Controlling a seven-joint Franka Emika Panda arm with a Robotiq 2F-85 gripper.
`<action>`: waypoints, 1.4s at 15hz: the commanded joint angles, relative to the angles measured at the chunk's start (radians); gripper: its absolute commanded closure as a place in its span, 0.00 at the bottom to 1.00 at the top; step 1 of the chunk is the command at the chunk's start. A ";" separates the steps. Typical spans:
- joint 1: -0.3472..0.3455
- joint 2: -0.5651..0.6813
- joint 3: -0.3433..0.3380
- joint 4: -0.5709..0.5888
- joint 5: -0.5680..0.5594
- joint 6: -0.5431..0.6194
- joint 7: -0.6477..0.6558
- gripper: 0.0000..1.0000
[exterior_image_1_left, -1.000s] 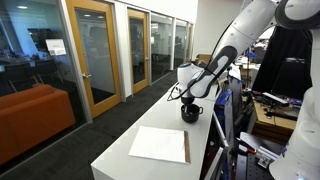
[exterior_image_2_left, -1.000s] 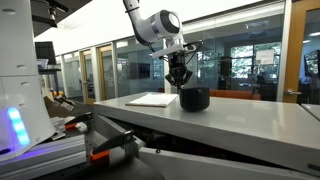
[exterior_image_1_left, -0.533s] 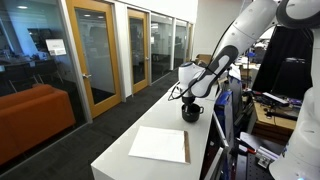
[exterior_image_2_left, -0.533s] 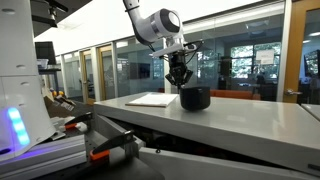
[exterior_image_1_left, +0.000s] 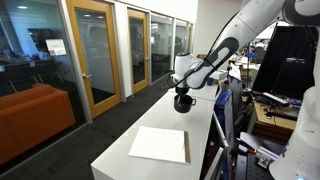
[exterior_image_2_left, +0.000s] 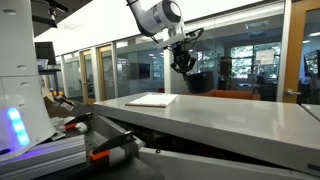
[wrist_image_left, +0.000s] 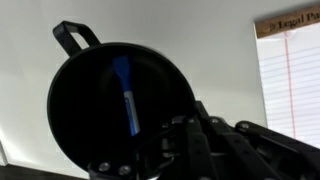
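Observation:
My gripper (exterior_image_1_left: 185, 90) (exterior_image_2_left: 184, 62) is shut on the rim of a black mug (exterior_image_1_left: 182, 102) (exterior_image_2_left: 199, 82) and holds it in the air above the white table (exterior_image_1_left: 200, 126) (exterior_image_2_left: 240, 115). In the wrist view the mug (wrist_image_left: 90, 120) fills the left side, with its handle (wrist_image_left: 75, 35) pointing up. A blue marker (wrist_image_left: 126, 92) stands inside it. The gripper (wrist_image_left: 185, 135) grips the mug's wall at lower right. The mug hangs tilted in an exterior view.
A lined legal pad (exterior_image_1_left: 160, 143) (exterior_image_2_left: 152, 99) (wrist_image_left: 295, 70) lies on the table away from the mug. Glass doors and an orange sofa (exterior_image_1_left: 35, 110) stand beyond the table's long edge. A white device with a blue light (exterior_image_2_left: 15, 110) sits close to the camera.
The mug stood on the table before; the gripper has now lifted it clear of the surface and swung it sideways, away from the pad.

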 joint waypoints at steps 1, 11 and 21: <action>0.013 -0.023 0.017 0.024 -0.015 -0.008 0.035 0.99; 0.124 -0.184 0.136 -0.039 -0.015 -0.142 0.134 0.99; 0.164 -0.292 0.242 -0.192 0.106 -0.182 0.037 0.99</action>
